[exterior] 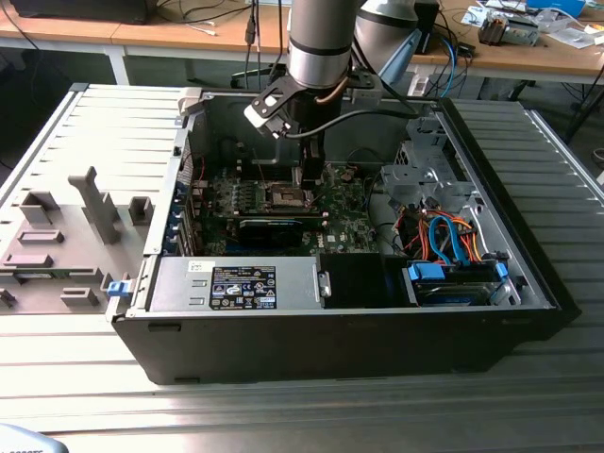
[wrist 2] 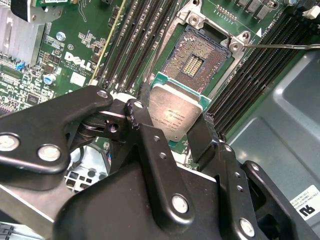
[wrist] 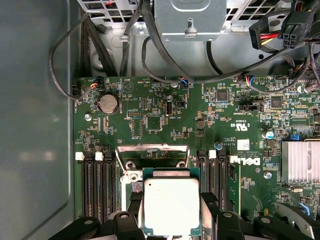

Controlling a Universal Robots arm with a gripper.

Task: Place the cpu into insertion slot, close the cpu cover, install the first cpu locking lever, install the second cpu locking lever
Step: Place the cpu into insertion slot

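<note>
My gripper (wrist 2: 172, 122) is shut on the cpu (wrist 2: 175, 111), a small square chip with a silvery top and green edge, gripped by two opposite sides. In the second wrist view the chip hangs tilted just beside the insertion slot (wrist 2: 197, 59), whose dark pin field lies bare. In the first wrist view the cpu (wrist: 171, 205) sits between the black fingers (wrist: 209, 202), and the cpu cover (wrist: 152, 150) stands raised beyond it. A thin locking lever (wrist 2: 280, 46) sticks out from the socket corner. In the exterior view the gripper (exterior: 304, 172) hovers over the insertion slot (exterior: 286, 196).
Black memory slots (wrist 2: 145, 30) flank the socket on both sides. A finned heatsink (wrist: 300, 161) and loose cables (wrist: 150, 55) lie nearby. The case walls (exterior: 510, 236), a drive cage with orange and blue cables (exterior: 444, 236) and a power supply (exterior: 236, 283) hem the board in.
</note>
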